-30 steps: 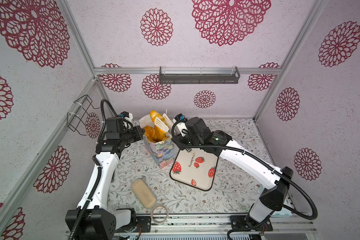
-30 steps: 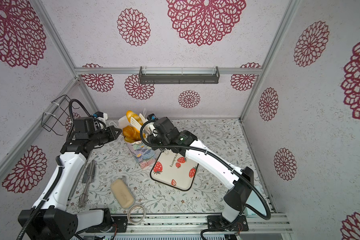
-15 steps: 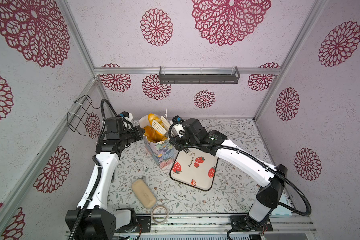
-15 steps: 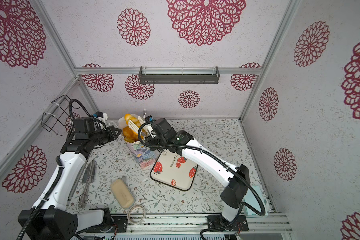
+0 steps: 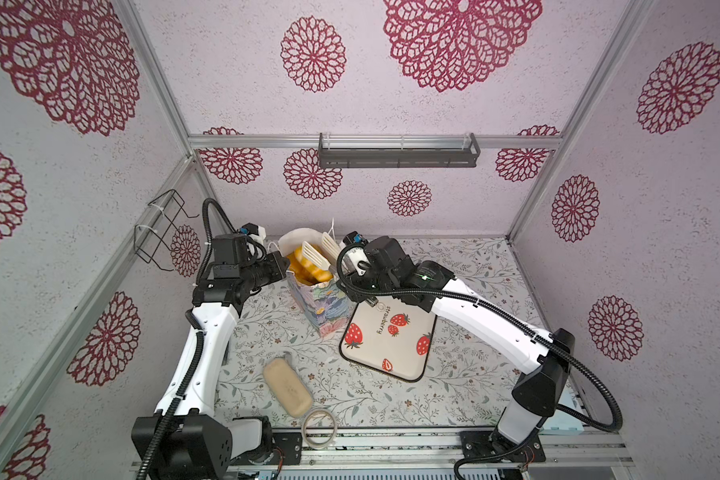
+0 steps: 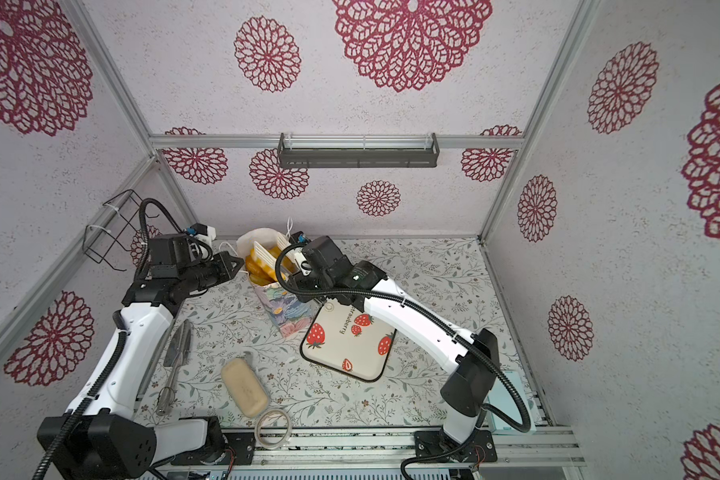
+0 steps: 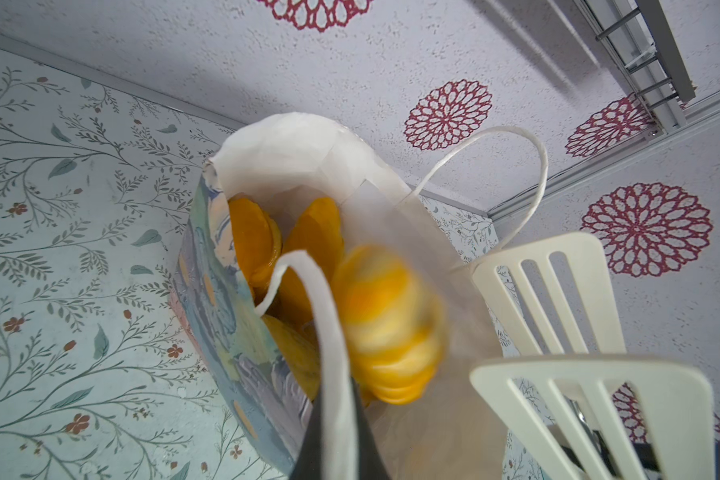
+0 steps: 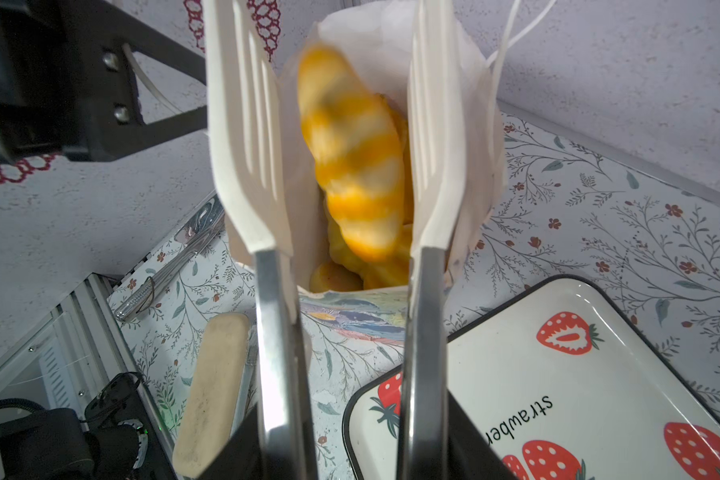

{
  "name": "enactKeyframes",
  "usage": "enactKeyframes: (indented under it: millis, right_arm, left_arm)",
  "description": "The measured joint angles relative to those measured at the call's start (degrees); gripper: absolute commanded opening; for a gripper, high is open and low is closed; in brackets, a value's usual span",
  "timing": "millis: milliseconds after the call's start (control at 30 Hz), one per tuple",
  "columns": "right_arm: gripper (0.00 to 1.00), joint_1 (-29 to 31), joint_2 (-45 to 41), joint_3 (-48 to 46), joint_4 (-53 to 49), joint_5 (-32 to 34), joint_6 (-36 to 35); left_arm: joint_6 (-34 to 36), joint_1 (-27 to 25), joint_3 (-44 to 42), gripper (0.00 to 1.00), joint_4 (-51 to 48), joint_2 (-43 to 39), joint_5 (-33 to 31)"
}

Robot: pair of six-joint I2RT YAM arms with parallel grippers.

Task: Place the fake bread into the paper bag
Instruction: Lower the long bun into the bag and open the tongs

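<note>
1. Plainly, the fake bread (image 8: pixel 352 153) of this moment is a striped croissant at the mouth of the paper bag (image 5: pixel 321 303). It is smeared by blur in both wrist views, so I judge it loose and dropping in.
2. It looks glossy, banded in deep orange and pale cream, curved, and pointing lengthways down into the bag.
3. Beneath it, inside the bag, lie more golden pastries (image 7: pixel 252 245), packed against the white lining. Their exact number cannot be told.
4. Progress: no golden pastry shows anywhere outside the bag in either top view. I take the task as nearly done, with only this last croissant to settle.
5. The right tool (image 8: pixel 352 451) grips a pair of tongs (image 8: pixel 246 137) by their metal arms. The white slotted blades stand apart over the bag's mouth, flanking the croissant without visibly pressing it.
6. The left tool (image 5: pixel 282 266) is closed tight on the bag's cord handle (image 7: pixel 308 291), holding the bag upright and its mouth open.
7. Just beside the bag's foot lies a strawberry tray (image 5: pixel 387 345), bare of bread. Well apart from the bag on the table (image 5: pixel 474 374), a matte beige block (image 5: pixel 287 386) rests untouched.
</note>
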Motion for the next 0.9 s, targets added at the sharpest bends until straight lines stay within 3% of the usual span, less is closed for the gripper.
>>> enactKeyframes:
  millis: [300,567,900]
  right_arm:
    - [0.5,0.0,0.0,0.0,0.0,0.8,-0.1]
    - [0.5,0.0,-1.7,-0.5,0.0,3.3,-0.2]
    - [0.5,-2.8,-12.0,-7.8,1.3,5.9,-0.2]
  left_arm:
    - [0.0,0.1,0.0,0.01,0.0,0.0,0.0]
    - [-0.3,0.1,0.0,0.33,0.0,0.0,0.7]
    - [-0.4,0.1,-0.1,0.73,0.0,-0.6,-0.4]
